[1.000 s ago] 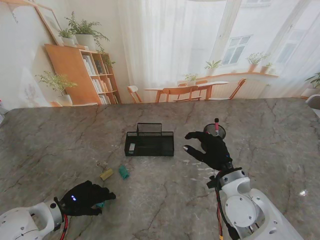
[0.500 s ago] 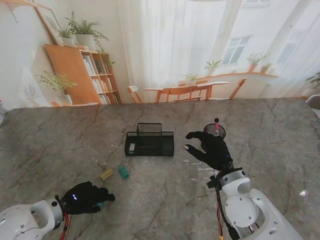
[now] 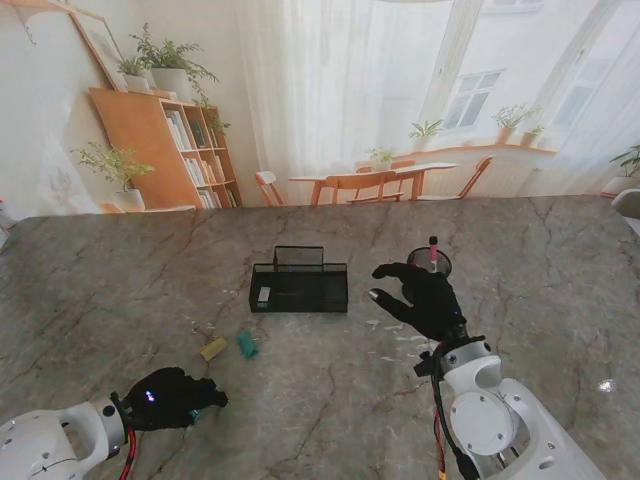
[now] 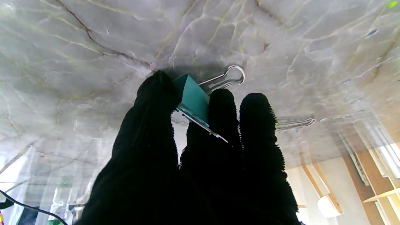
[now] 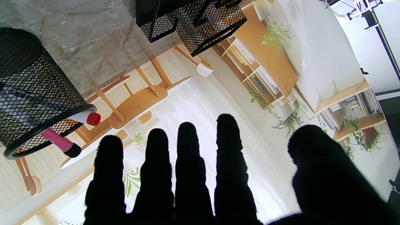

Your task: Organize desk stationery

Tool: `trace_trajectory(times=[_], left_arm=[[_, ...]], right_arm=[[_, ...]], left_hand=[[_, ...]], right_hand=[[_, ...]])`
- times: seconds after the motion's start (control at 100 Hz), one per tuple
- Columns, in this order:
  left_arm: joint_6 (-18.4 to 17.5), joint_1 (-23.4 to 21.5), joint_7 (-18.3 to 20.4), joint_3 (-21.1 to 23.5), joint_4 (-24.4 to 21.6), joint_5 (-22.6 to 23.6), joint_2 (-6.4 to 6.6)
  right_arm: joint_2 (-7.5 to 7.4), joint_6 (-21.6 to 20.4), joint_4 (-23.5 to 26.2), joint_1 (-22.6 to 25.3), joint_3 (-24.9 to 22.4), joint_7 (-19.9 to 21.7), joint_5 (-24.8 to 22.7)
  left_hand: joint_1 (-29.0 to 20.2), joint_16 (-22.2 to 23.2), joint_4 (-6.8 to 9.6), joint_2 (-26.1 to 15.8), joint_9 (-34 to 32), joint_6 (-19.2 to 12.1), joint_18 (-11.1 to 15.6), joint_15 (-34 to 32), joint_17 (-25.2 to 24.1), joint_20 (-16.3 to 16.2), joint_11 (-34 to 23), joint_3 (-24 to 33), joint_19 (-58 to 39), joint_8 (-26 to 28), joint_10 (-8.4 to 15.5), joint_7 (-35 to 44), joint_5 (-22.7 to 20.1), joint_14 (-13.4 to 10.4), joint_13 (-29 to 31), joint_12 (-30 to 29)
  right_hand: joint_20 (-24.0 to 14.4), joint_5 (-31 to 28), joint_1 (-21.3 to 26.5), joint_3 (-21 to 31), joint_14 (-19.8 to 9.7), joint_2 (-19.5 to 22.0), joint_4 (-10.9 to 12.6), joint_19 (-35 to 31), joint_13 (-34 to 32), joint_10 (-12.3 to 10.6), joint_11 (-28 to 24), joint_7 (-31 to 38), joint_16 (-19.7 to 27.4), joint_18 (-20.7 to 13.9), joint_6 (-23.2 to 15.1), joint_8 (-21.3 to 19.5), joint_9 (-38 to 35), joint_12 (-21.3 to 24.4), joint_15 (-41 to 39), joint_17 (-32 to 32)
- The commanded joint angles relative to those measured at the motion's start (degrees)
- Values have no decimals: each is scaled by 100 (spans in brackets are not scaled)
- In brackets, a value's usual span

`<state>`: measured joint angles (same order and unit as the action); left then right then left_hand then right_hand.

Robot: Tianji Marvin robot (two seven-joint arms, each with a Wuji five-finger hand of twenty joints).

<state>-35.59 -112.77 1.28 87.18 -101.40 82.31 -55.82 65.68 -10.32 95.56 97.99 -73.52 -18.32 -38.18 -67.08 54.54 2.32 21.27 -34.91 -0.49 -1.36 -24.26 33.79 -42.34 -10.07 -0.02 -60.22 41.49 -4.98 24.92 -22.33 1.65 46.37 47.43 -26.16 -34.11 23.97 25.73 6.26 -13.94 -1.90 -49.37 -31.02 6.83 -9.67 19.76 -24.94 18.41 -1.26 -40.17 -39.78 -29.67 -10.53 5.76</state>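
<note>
Two black fingers (image 4: pixel 156 93) of our left robot hand (image 3: pixel 170 398) pinch a teal binder clip (image 4: pixel 192 97), small, light and stiff, by its body, low over the surface (image 3: pixel 320 400) well nearer to us than the mesh organizer tray (image 3: pixel 299 288), while our right robot hand (image 3: pixel 420 296) hovers released.

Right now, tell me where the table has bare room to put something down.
Bare marble lies left of the black mesh tray and between both robot hands. It is crowded near the yellow and teal clips, and around the round mesh pen cup.
</note>
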Motion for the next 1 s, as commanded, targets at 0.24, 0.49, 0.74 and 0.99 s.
trace_trajectory(times=[0.24,0.49,0.74,0.99], left_arm=[[41,-64,-178,-33,263,-107,-16],[-44,18,-406,-1,202,-318,-66],[-144,79,-500,95,52,-430,-103],[-273,125,-516,247,-130,-513,-135]], right_arm=[[21,25,22,37,-3,37,54],[22,5,15,33,-3,55,84],[27,13,23,44,-11,30,88],[31,21,29,54,-24,11,84]], left_hand=[[-687,0,-514,-66,-1729,-281,398,-466,552,-98,-260,608,-286,-230,632,1628,-1054,-146,426,354],[-687,-238,-461,-108,-2150,-465,503,-645,901,-61,-154,466,-171,-974,658,2244,-1330,-118,658,51],[-689,-180,-439,-81,-2201,-396,552,-678,1044,-110,-177,503,-6,-1117,591,2408,-1327,-72,704,50],[-689,-142,-427,-67,-2218,-380,580,-701,1172,-354,-194,533,221,-1239,565,2524,-1318,-47,714,59]], right_hand=[[-132,-75,33,-148,-51,182,-28,-85,-5,-3,-78,29,-74,-78,-42,-117,9,-82,-1,-60],[-129,-79,46,-161,-51,211,-26,-83,-6,-5,-83,31,-74,-81,-42,-117,-2,-85,-1,-60],[-127,-69,58,-186,-54,221,-26,-82,-5,2,-79,28,-74,-79,-43,-116,6,-85,0,-61],[-126,-84,68,-201,-52,229,-25,-82,-7,-7,-79,33,-75,-88,-32,-116,3,-84,0,-62]])
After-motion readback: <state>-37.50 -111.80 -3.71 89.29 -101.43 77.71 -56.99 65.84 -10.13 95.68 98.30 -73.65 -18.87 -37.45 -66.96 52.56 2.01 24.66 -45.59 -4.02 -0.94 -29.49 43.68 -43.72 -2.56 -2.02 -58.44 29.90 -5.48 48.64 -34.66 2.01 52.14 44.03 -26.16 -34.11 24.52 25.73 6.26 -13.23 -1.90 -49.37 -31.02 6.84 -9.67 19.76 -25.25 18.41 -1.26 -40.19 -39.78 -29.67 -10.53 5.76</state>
